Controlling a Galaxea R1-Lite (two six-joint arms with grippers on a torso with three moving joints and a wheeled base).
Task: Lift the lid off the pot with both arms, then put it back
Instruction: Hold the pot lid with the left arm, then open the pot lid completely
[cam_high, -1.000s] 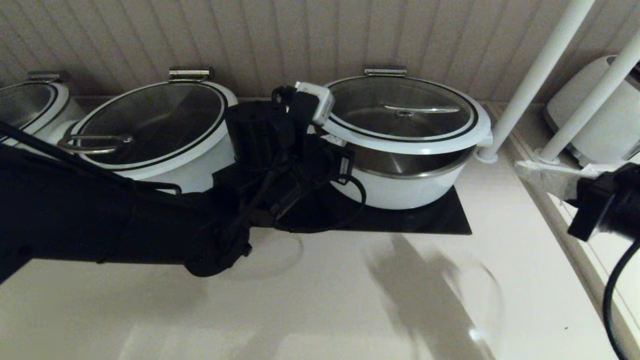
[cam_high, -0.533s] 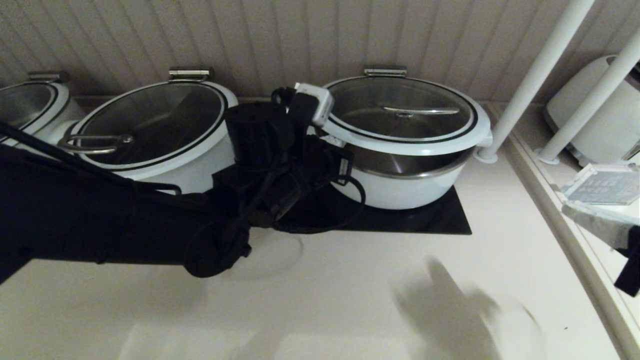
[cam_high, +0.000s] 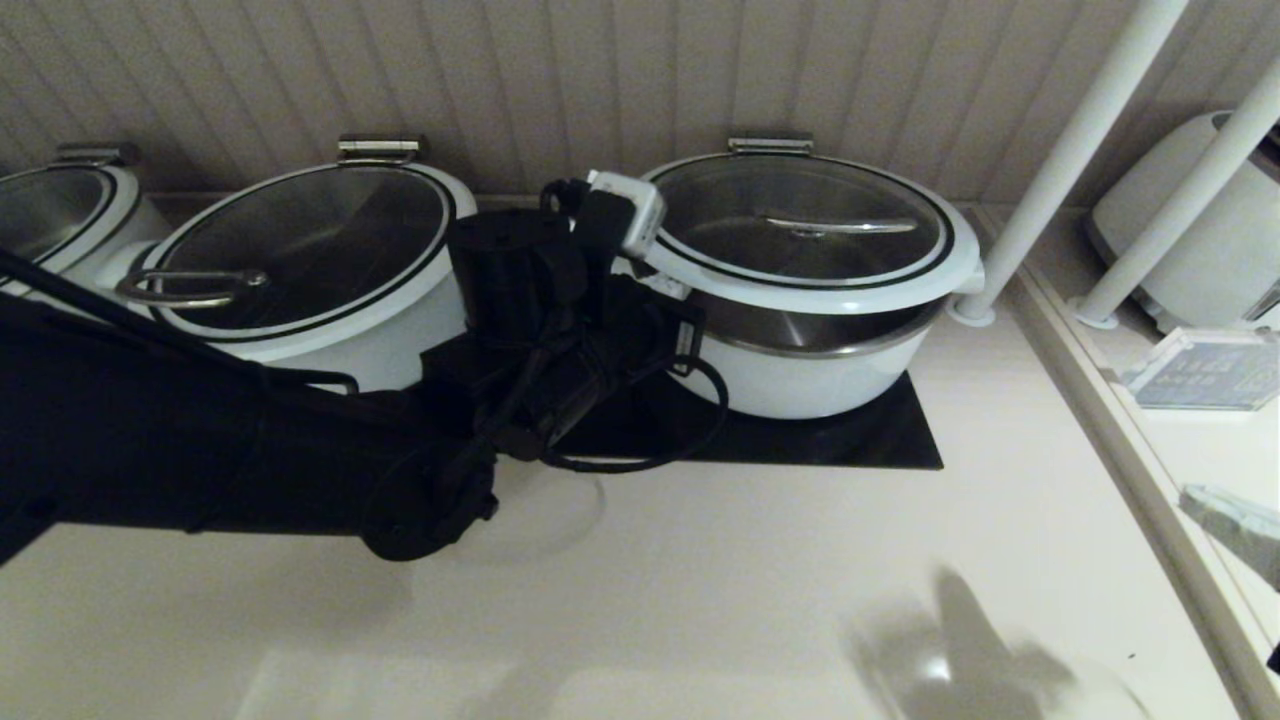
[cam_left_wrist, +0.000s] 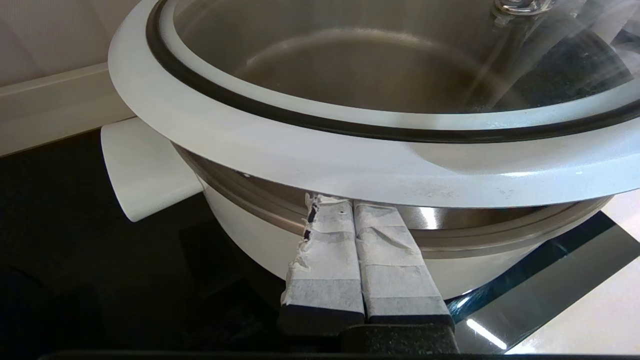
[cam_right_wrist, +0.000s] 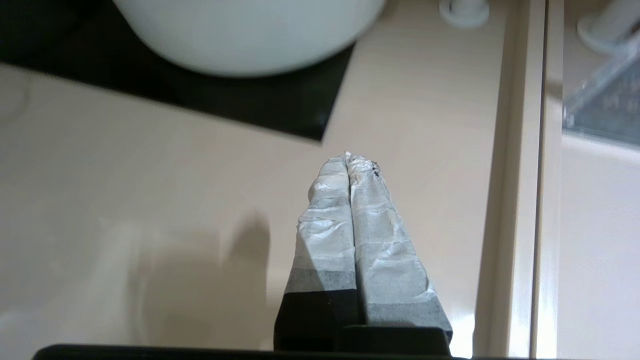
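The pot (cam_high: 800, 375) stands on a black mat (cam_high: 900, 445) at the back of the pale counter (cam_high: 700, 600), close to the ribbed wall (cam_high: 600, 80); the lid (cam_high: 805, 230) sits over it tilted, its hinge (cam_high: 770, 144) at the wall side and its near edge raised, so that a band of the steel inner bowl (cam_high: 820, 330) shows beneath the white rim. The lid's bar handle (cam_high: 840, 224) runs left to right across the glass, its long axis roughly parallel to the wall.

The left gripper (cam_left_wrist: 352, 202) reaches in from the pot's left front; in the left wrist view its two taped fingers (cam_left_wrist: 330, 260) lie pressed flat together with nothing between them, their tips tucked under the overhanging rim of the lid and against the steel band (whether they truly touch the rim's underside I cannot tell). One stubby side handle (cam_left_wrist: 145, 175) juts out just beside them, over the mat.

The right gripper (cam_right_wrist: 350, 157) hangs above bare counter near the mat's right front corner, well apart from the pot; its taped fingers (cam_right_wrist: 330, 235) are likewise closed on each other, holding nothing.

A second white pot (cam_high: 300, 270) with a loop-handled lid stands to the left, partly behind the left arm (cam_high: 200, 460); two white posts (cam_high: 1060, 170) rise at the right.
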